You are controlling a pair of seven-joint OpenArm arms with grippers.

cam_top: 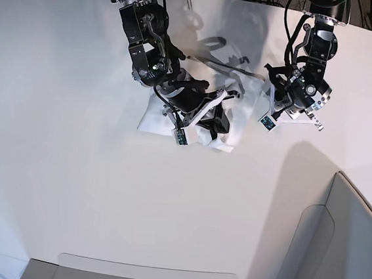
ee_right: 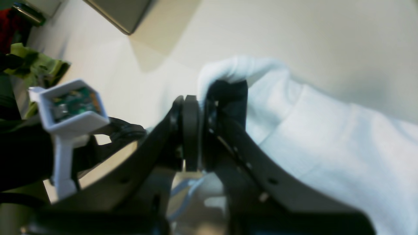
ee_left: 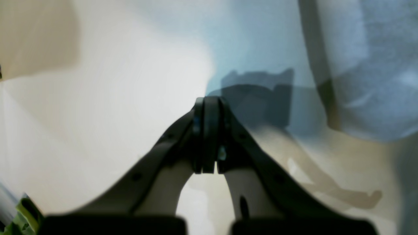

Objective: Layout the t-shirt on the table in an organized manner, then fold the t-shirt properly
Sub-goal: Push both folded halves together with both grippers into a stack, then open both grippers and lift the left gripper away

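My right gripper (ee_right: 200, 107) is pinching a fold of the shirt (ee_right: 326, 143), its fingers nearly closed with white cloth bunched over the tips. From the wrist view the cloth is draping away to the right of the fingers, plain white side showing.

In the base view the shirt (cam_top: 233, 127) is lying crumpled on the far middle part of the table (cam_top: 71, 168), a rumpled heap rather than a flat spread. My right arm is reaching down into it from the far left, the gripper (cam_top: 205, 112) sitting at the middle of the heap.

My left gripper (ee_left: 209, 101) is fully closed and gripping nothing, its fingers pressed flat together. It is hanging just beside the heap's right edge (cam_top: 288, 103). Its wrist view is blurred, but I think the pale blue-white mass at upper right is the shirt (ee_left: 375, 98), apart from the fingertips, with bare table below them.

A grey panel (cam_top: 340, 253) is standing at the near right corner.
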